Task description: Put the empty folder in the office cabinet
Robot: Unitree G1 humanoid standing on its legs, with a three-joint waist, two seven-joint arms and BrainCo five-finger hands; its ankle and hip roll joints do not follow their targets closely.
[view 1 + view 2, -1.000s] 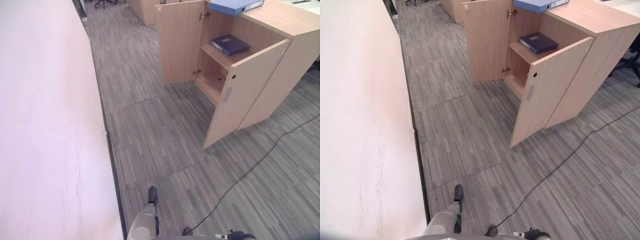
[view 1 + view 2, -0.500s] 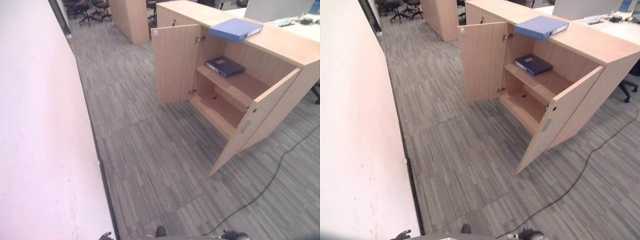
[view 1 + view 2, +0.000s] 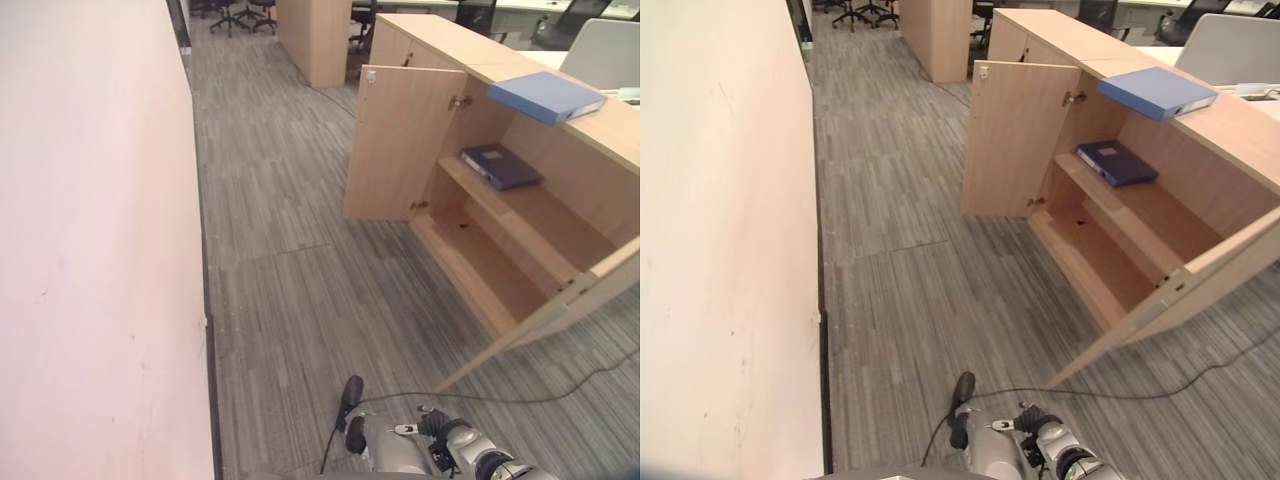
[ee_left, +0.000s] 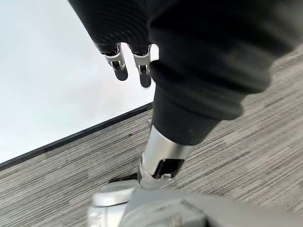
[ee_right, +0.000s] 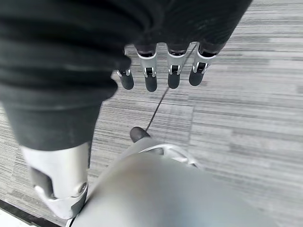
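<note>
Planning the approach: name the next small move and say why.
Probably step closer to the cabinet: both doors stand open, the light blue folder lies on its top, and the left hand and right hand hang relaxed over the carpet, holding nothing.

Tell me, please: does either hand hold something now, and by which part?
Nothing is held. The left hand and right hand hang open above the floor.

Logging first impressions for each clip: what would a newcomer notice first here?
The wooden cabinet at right stands with both doors open, a dark blue folder lying flat on its upper shelf. A lighter blue folder lies on the cabinet's top. Left is a long pale wall along grey striped carpet.
</note>
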